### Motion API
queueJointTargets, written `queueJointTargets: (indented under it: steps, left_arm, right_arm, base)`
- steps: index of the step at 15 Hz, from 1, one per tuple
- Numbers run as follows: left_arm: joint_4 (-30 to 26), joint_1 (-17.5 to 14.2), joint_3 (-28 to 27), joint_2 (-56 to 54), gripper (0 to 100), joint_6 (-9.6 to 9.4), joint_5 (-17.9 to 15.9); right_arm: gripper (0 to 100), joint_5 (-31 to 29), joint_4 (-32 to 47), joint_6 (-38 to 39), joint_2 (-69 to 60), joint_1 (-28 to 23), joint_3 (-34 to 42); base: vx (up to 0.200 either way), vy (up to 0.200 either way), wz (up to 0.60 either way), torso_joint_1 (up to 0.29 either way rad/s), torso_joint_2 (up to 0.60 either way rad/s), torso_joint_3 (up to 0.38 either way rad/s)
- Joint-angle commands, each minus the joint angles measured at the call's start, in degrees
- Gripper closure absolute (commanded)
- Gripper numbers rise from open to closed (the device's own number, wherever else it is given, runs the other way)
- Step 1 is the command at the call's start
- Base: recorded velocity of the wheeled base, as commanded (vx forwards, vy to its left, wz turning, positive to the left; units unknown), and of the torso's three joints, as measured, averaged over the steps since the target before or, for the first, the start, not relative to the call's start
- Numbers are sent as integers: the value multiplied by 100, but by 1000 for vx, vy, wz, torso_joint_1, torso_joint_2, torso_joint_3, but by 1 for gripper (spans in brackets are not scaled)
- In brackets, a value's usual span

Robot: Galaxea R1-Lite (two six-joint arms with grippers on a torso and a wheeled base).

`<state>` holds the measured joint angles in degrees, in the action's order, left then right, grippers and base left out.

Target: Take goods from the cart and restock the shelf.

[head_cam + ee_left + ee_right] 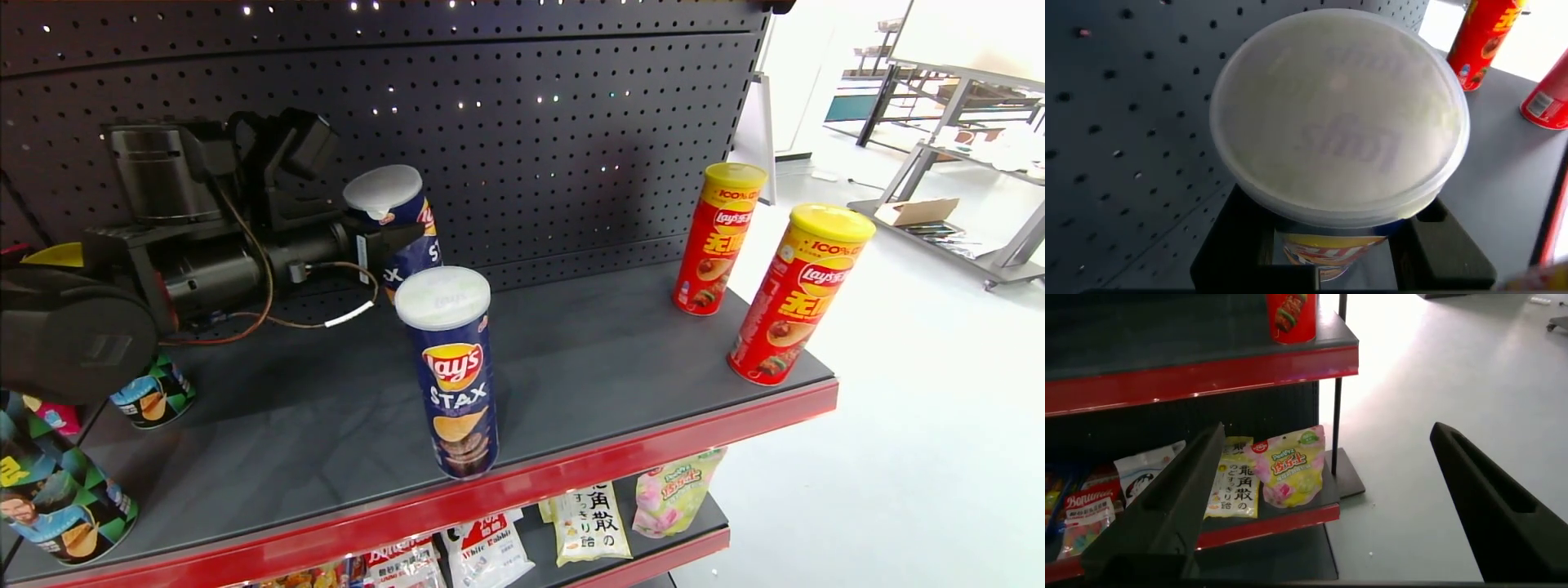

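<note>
Head view, claw: your left gripper point(395, 242) is clamping the blue Stax can point(382, 192) around its body, close to the pegboard point(531, 147).
Head view, can's place: it is hanging at 11 o'clock from the second Stax can point(454, 384), which is standing at the front edge of the shelf point(612, 359). That can is hiding its base, so you cannot tell whether it is touching down.
Head view, neighbours: the rear red can point(718, 238) and the front red can point(800, 294) are standing well apart at 3 o'clock, and a teal can point(155, 392) is sitting at 9 o'clock.
Head view, placing well: you should be keeping the can upright and lowering it straight down. Let go only once the base is resting flat, so it is lining up behind the front can.
Left wrist view, claw: the fingers are gripping the can's sides below its white lid point(1339, 139), and the lid is looking level.
Right wrist view, claw: your right gripper point(1331, 514) is gaping wide and carrying nothing, facing the lower shelf point(1266, 527) and a pink-and-green snack bag point(1290, 465). Keep it parked clear of the placing.
</note>
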<state>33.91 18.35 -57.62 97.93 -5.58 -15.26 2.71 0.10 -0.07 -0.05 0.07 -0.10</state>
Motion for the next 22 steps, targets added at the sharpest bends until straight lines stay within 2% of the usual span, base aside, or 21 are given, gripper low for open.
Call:
queueJointTargets:
  steps: [1,6,10,14,22]
  left_arm:
    - [-8,20,-91,297,100,-4,-3]
    - [-87,20,-82,411,100,-4,-3]
    - [-175,29,-144,420,100,-189,-38]
    - [-465,20,-161,376,100,-180,-21]
    - [-456,81,-346,508,100,-145,-73]
  right_arm:
    - [0,2,-1,-1,5,1,1]
    - [0,2,-1,-1,5,1,1]
    - [0,2,-1,-1,5,1,1]
    - [0,2,-1,-1,5,1,1]
    - [0,2,-1,-1,5,1,1]
  base:
    - [0,0,0,0,0,0]
    - [0,0,0,0,0,0]
    - [0,0,0,0,0,0]
    - [0,0,0,0,0,0]
    - [0,0,0,0,0,0]
